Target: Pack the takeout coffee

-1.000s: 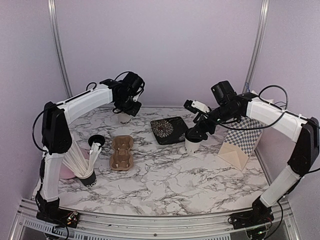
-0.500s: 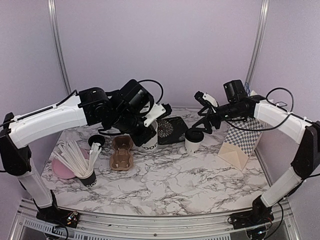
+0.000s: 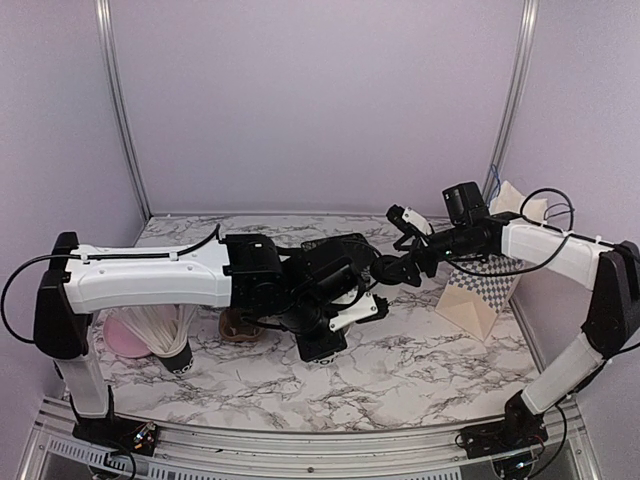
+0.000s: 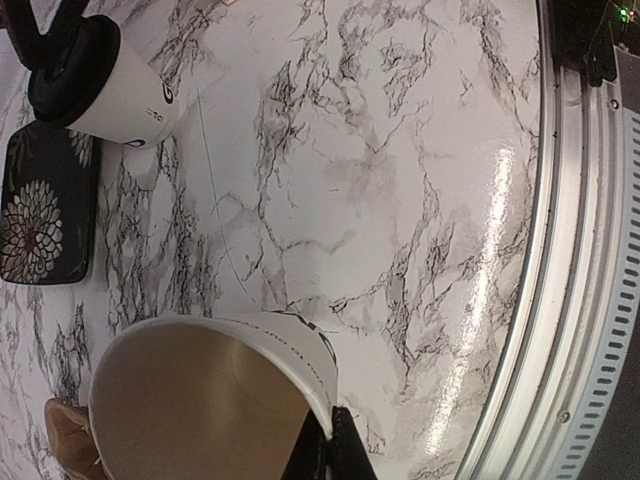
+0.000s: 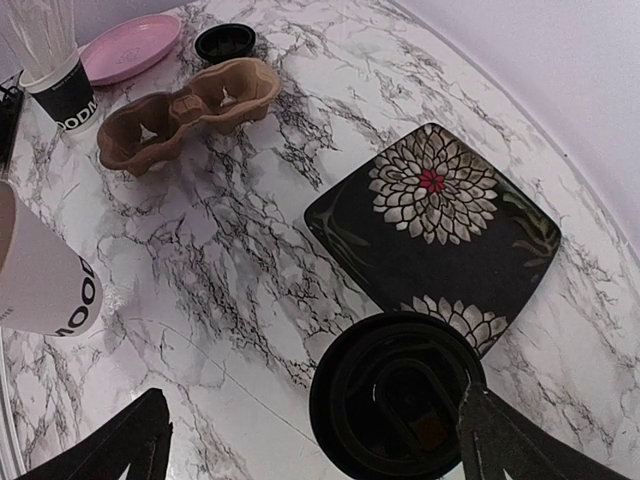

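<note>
**Two cups: one gripped, one straddled**

L pincer (image 4: pixel 328 448) is clamped tight on the rim of the lidless cup (image 4: pixel 205 395), w/ the cup wall pinched btw its fingers. This cup is white w/ dark lettering, tilted, its pale-brown inside showing. It's near mid-bench, close to the cardboard tray (image 5: pixel 185 110). Can't tell if its base touches the bench (image 4: pixel 400 200). In the top view the L arm stretches across the bench & hides this cup.

R pincer (image 5: pixel 315 450) is spread wide & holds nothing. The lidded cup (image 5: pixel 398 395) stands upright btw its fingers (image 5: pixel 120 445), nearer one finger than the other; can't tell if that finger touches it. The cup is on the bench just beside the floral plate (image 5: pixel 435 225), a black square one.

At the L end of the bench are the black cup of white sticks (image 5: pixel 60 85), a pink plate (image 5: pixel 130 45) & a loose black lid (image 5: pixel 225 42), the lid just beside the tray's end. A checked paper bag (image 3: pixel 480 285) stands by the R arm.
</note>
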You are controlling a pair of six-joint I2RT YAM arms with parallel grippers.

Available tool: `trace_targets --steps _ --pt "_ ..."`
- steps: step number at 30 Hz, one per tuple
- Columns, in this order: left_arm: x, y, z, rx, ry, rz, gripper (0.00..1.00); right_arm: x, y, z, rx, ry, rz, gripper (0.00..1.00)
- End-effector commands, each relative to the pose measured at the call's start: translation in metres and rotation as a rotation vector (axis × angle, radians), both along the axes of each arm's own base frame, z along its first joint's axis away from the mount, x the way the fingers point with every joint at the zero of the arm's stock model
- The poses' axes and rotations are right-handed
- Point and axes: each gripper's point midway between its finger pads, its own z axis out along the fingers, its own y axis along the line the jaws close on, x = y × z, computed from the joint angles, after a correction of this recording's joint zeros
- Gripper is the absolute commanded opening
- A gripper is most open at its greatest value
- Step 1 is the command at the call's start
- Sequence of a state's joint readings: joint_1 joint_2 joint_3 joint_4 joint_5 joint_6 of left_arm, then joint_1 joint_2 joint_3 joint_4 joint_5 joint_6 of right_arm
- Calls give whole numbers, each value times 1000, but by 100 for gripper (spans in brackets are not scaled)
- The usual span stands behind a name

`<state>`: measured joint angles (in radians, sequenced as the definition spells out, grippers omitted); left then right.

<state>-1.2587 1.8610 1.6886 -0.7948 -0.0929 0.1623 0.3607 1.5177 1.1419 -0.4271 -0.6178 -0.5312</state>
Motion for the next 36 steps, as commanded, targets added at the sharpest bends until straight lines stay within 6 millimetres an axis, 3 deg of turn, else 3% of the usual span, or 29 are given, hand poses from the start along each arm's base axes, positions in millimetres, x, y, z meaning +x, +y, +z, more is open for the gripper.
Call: trace_targets --steps 1,5,19,27,29,32,36 --pt "-1 -6 -13 30 -3 -22 0 1 3 16 23 -68 20 97" --pt "-3 -10 -27 43 19 -39 0 -2 4 15 26 -65 32 97" --pt "-10 -11 -49 31 46 -81 2 -5 5 9 26 -44 48 97" --pt "-9 -6 -48 37 31 -73 27 -6 6 10 31 -39 53 97" --pt "-6 -3 -37 35 11 -65 30 -7 6 10 33 -39 54 97" --pt "6 1 6 -8 -70 -28 35 -8 6 12 37 -41 58 97" --pt "50 29 65 -49 -203 161 46 -9 6 10 38 -32 64 97"
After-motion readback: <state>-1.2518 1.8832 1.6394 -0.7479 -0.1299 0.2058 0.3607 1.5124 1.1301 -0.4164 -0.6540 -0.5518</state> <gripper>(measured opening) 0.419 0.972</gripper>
